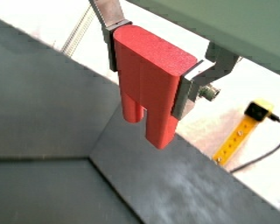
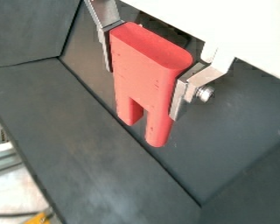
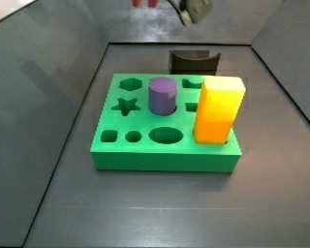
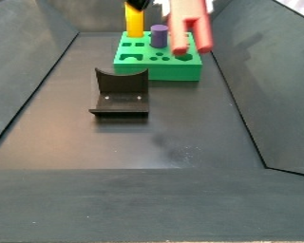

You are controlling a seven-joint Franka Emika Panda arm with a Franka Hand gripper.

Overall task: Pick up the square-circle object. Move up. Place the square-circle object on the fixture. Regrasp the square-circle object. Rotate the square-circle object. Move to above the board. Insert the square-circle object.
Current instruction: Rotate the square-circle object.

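My gripper (image 1: 150, 73) is shut on the square-circle object (image 1: 156, 112), a red block with one rounded edge and two legs. The silver fingers (image 1: 109, 45) clamp its sides in both wrist views, and the object (image 2: 143, 87) hangs well above the dark floor. In a side view the gripper (image 4: 188, 8) holds the red object (image 4: 193, 30) high, to the right of the fixture (image 4: 121, 92) and near the green board (image 4: 162, 63). In a side view the fixture (image 3: 193, 61) stands behind the board (image 3: 165, 145), and only a red tip (image 3: 146, 3) shows at the top edge.
A purple cylinder (image 3: 162, 96) and a tall yellow-orange block (image 3: 219, 109) stand in the board. Dark sloping walls (image 4: 28, 90) enclose the floor. A yellow bar (image 1: 241, 136) lies outside the bin.
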